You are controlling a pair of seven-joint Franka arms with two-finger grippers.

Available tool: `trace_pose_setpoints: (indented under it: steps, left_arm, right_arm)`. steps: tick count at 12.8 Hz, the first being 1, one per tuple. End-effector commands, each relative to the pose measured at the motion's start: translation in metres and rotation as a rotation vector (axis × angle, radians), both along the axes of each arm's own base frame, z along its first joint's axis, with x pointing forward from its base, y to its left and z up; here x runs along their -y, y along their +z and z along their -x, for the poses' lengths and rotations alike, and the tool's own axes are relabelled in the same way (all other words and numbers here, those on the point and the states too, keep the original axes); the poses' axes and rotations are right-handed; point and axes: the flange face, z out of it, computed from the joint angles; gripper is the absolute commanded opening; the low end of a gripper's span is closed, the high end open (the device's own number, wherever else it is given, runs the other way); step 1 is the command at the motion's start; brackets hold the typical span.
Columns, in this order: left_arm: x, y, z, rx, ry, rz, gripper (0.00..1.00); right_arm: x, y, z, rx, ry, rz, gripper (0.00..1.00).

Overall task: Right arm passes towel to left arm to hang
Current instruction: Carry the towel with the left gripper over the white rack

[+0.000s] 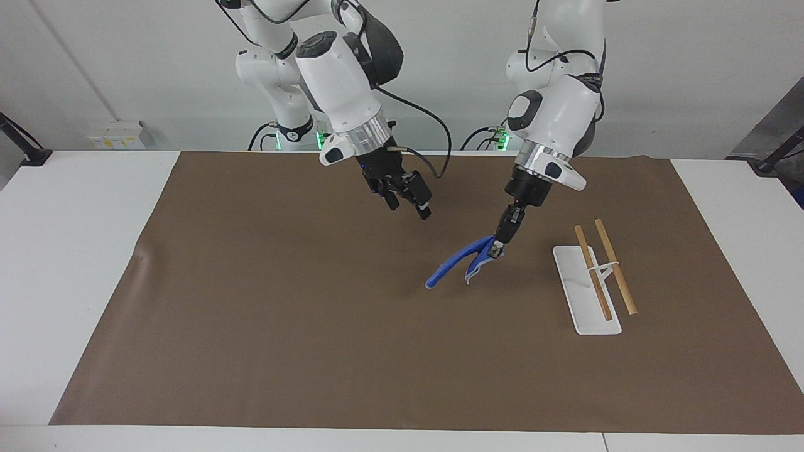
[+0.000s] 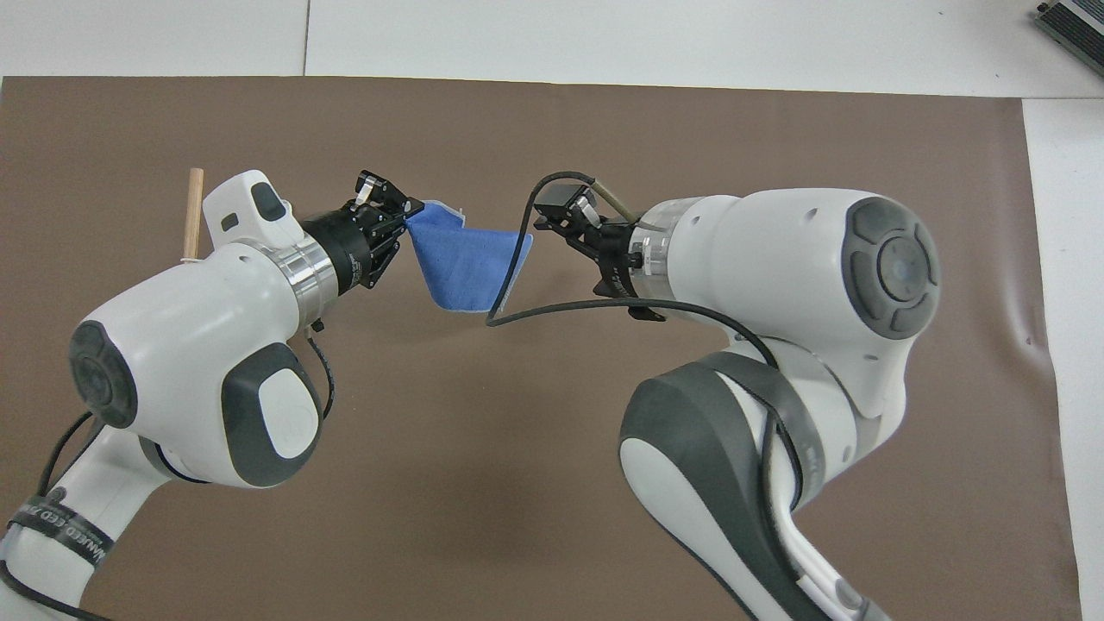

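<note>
The blue towel (image 1: 455, 267) hangs by one corner from my left gripper (image 1: 496, 250), which is shut on it above the brown mat, beside the rack. The towel droops toward the middle of the table, clear of the mat. In the overhead view the towel (image 2: 466, 263) spreads out from the left gripper (image 2: 392, 216). My right gripper (image 1: 409, 206) is open and empty, up in the air over the mat, apart from the towel; it also shows in the overhead view (image 2: 569, 233).
A rack (image 1: 593, 282) with a white base and two wooden rods stands on the mat toward the left arm's end. In the overhead view only one rod tip (image 2: 193, 207) shows past the left arm. The brown mat (image 1: 282, 314) covers most of the table.
</note>
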Motion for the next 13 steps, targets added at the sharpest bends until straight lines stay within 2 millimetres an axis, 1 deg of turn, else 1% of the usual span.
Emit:
trace_pose_setpoints:
  steps: [1,5,7,8,9,11,13]
  left_arm:
    - [-0.052,-0.003,-0.022,-0.001,0.016,-0.044,0.00]
    - [-0.137,-0.008,-0.039,0.004,0.038,-0.124,0.00]
    - [-0.181,0.003,-0.044,0.024,0.077,-0.145,0.00]
    - [-0.192,0.012,-0.047,0.017,0.080,-0.143,0.00]
    - [-0.210,0.020,-0.049,0.002,0.079,-0.164,0.00]
    - [-0.237,0.032,-0.047,-0.034,0.075,-0.197,0.00]
    - [-0.257,0.035,-0.046,-0.045,0.081,-0.235,0.00]
  right_arm:
    - [0.040,0.019,0.006,0.011,0.051,0.141,1.00]
    - [0.106,0.027,-0.001,0.011,0.109,0.283,1.00]
    - [0.142,0.029,-0.005,0.015,0.185,0.358,1.00]
    - [0.154,0.030,-0.006,0.022,0.237,0.389,1.00]
    - [0.167,0.030,-0.008,0.028,0.298,0.416,1.00]
    - [0.180,0.029,-0.006,0.017,0.377,0.461,1.00]
    - [0.191,0.028,-0.004,-0.008,0.388,0.471,1.00]
